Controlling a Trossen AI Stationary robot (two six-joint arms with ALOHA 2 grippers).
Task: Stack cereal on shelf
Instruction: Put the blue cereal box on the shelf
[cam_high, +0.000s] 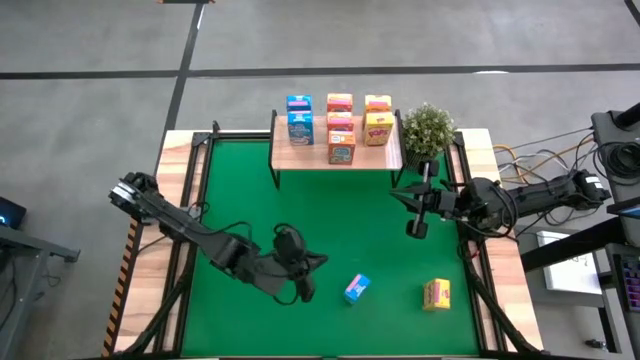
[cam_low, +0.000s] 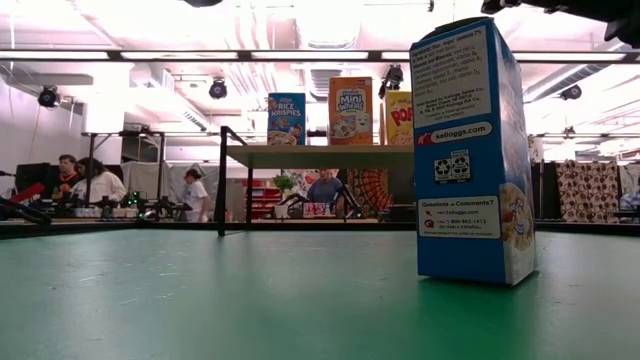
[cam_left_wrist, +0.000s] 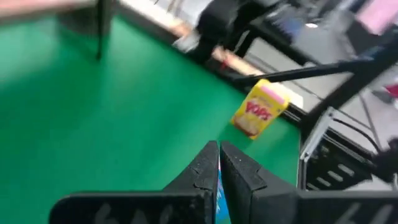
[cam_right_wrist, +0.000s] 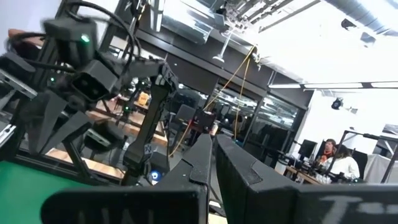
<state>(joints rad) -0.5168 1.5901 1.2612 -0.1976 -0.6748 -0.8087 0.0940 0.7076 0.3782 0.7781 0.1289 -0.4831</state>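
Green matting (cam_high: 300, 210) covers your table. In front of the light-wood shelf (cam_high: 310, 157), your left gripper (cam_high: 305, 290) sits pinched together beside a blue cardboard box (cam_high: 357, 288); seven glossy boxes (cam_high: 340, 128) stand on the shelf, a yellow box (cam_high: 437, 294) lies nearer you, and the right gripper (cam_high: 415, 226) is closed, empty.

A tall blue rectangular cardboard cereal box (cam_low: 473, 155) stands upright on the green table mat (cam_low: 230, 300), close to the camera, right of centre. Its white-labelled side panel faces the lens.

Farther back, a light-wood shelf board on thin black metal legs (cam_low: 300, 156) carries three upright boxes: a blue Rice Krispies box (cam_low: 286, 119), an orange-red Mini-Wheats box (cam_low: 351, 110) and a yellow Pops box (cam_low: 399, 118), the last partly hidden by the near box.

Seated people (cam_low: 95, 182) appear beyond the table, in the room behind it.
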